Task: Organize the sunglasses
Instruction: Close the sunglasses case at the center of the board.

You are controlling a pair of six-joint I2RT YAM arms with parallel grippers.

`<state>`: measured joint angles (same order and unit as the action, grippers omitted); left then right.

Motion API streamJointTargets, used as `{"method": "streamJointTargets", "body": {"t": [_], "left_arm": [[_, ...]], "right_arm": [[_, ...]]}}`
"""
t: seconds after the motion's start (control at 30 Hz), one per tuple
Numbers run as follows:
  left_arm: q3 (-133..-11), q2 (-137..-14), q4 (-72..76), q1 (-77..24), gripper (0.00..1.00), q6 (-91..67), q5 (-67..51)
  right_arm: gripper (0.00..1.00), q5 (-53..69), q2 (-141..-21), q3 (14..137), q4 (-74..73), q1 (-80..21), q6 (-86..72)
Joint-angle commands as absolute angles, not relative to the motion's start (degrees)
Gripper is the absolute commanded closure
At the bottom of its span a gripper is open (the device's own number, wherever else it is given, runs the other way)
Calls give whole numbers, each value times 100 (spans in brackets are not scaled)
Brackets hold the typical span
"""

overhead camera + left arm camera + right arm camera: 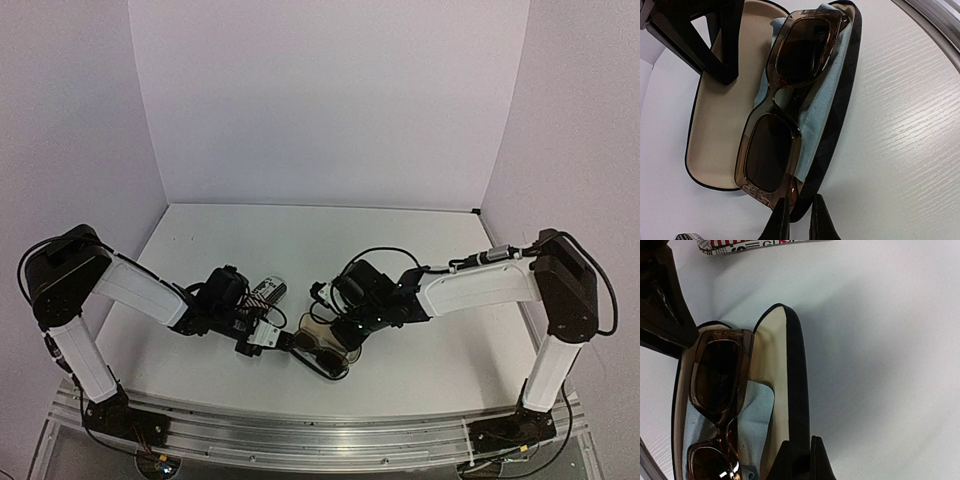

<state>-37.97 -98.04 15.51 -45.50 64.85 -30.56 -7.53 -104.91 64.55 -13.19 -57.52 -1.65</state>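
The brown sunglasses (767, 150) lay lenses up inside an open black case (720, 125). They rested on a light-blue cloth (815, 110) spread in one half, and the beige-lined half stood open alongside. The case sat on the white worktop (900, 150) near its front edge, between the two arms.

The left fingers (779, 220) stood narrow at one end of the case. Its dark rim was caught between them, just beside the corner of the brown frame. Partway along the long outer side the right fingers (819, 462) were pinched tight on the black wall of the beige-lined half.

Behind all this, close to the left arm's wrist, a stripe-patterned case (268, 290) lay on the worktop, apart from the open one.
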Motion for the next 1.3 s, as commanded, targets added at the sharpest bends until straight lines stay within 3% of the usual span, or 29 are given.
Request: {"method": "streamJointTargets", "body": {"t": [0.0,0.47,0.9,1.27], "left_arm": [[-4085,-10053,1567,-4588,98,6569,-3174],[-4485,-10187,1239,-4588,100,6318,-2978],[-4443,-10229,1624,-4588,100,6022,-2674],[-4500,-10213,1696,-4590,100,5835,-2584]], "right_arm": [[100,-934,-10522,6730,-724,-5843,-470],[98,-2036,-10461,6816,-372,-6631,-1115],[77,-918,-10314,6654,-209,-6804,-1699],[73,-454,-10455,6111,269,-6803,-2165]]}}
